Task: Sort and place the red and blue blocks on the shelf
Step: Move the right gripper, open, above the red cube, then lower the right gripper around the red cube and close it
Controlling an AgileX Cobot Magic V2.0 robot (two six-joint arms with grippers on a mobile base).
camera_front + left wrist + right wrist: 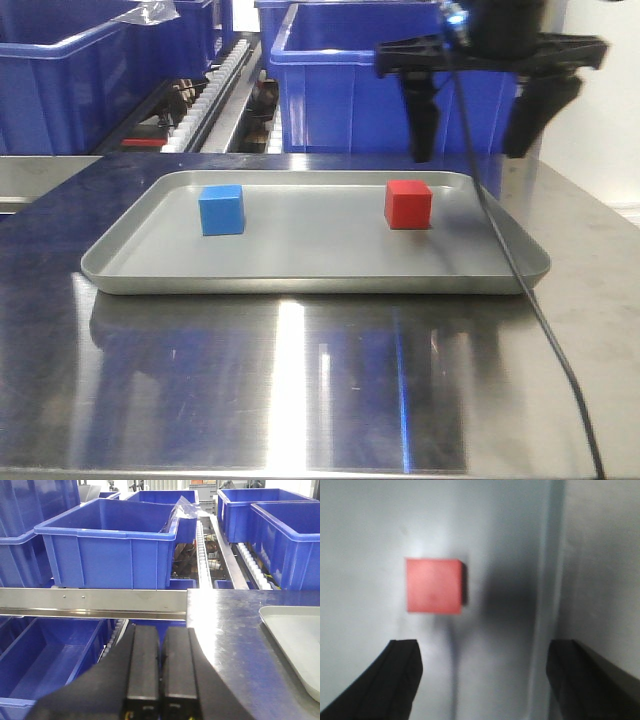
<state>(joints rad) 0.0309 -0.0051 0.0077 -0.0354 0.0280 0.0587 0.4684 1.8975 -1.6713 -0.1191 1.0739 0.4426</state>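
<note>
Steel table [300, 400] stands in front of the shelf [100, 600]. Shelf's rail runs below big blue bins [110, 555], white roller tracks [202, 555] between them. Grey tray [300, 283] sits on the tabletop toward its far edge.

Blue block [221, 209] lies in the tray toward the back left corner. Red block [408, 204] is toward the back right corner. They're well apart, both flat on the tray floor.

Right gripper [472, 150] hangs above the tray's back right corner, just right of the red block. Fingers [400, 677] spread wide, nothing between them. Wrist view: red block sits ahead of the gap, closer to one finger, tray's raised edge beside it. Black cable [520, 290] trails from that arm over the tray's right rim and down the tabletop.

Left gripper [160, 632] is by the tabletop's left edge, facing the shelf rail, fingers pressed together on nothing.
</note>
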